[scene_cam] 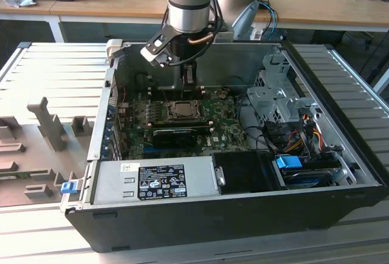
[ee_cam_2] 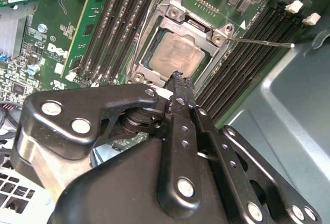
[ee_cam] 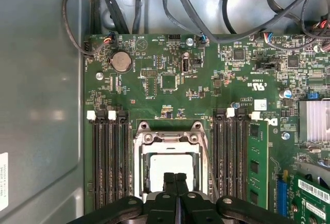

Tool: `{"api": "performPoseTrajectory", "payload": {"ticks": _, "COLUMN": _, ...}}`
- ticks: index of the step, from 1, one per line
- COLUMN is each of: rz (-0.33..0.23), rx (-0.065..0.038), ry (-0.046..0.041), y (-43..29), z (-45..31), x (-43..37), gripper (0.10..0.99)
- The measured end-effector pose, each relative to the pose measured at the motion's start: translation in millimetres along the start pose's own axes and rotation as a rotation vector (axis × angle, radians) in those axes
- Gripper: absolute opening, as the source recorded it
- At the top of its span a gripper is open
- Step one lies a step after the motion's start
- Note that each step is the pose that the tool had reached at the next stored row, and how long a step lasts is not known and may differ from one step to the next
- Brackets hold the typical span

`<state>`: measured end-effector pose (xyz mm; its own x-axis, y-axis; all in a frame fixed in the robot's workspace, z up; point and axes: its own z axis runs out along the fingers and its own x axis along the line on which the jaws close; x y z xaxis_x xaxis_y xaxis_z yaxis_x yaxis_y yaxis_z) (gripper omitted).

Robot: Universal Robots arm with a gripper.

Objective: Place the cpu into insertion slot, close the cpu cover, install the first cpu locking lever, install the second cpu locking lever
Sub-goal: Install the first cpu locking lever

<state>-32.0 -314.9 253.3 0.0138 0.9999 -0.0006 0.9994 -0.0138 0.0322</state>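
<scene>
- The gripper (ee_cam: 175,178) is closed, its two black fingers pressed together with nothing between them. It hangs from the arm, inside the open computer case (scene_cam: 182,218).
- In the second wrist view the joined fingertips (ee_cam_2: 178,77) sit just above the near edge of the processor socket. I cannot tell whether they touch it.
- The cpu (ee_cam_2: 172,53) lies flat in the socket, its pale metal top facing up.
- The cpu cover (ee_cam_2: 148,43) lies down around it, so the chip shows through the square window.
- A thin silvery lever (ee_cam_2: 263,42) juts out from one corner of the socket, across the black memory slots (ee_cam_2: 247,59), towards the grey case wall.
- More memory slots (ee_cam: 111,162) flank the socket on the other side. One green memory module (ee_cam: 256,162) stands in a slot.
- In the exterior view a long black card (scene_cam: 174,135) lies just near of the socket.
- The silver power supply (scene_cam: 152,180) sits along the near wall of the case.
- A metal drive cage (scene_cam: 270,97) with coloured cables fills the exterior view's right of the case.
- The case rests on a ribbed metal surface (scene_cam: 48,72). Grey fixtures (scene_cam: 48,131) stand on it at the exterior view's left.
</scene>
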Motion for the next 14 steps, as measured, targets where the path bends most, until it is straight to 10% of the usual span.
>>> {"api": "performPoseTrajectory", "payload": {"ticks": 14, "rz": 0.000, "rx": 0.000, "ry": -0.0001, "y": 0.2, "z": -7.7, "x": 0.0, "gripper": 0.106}}
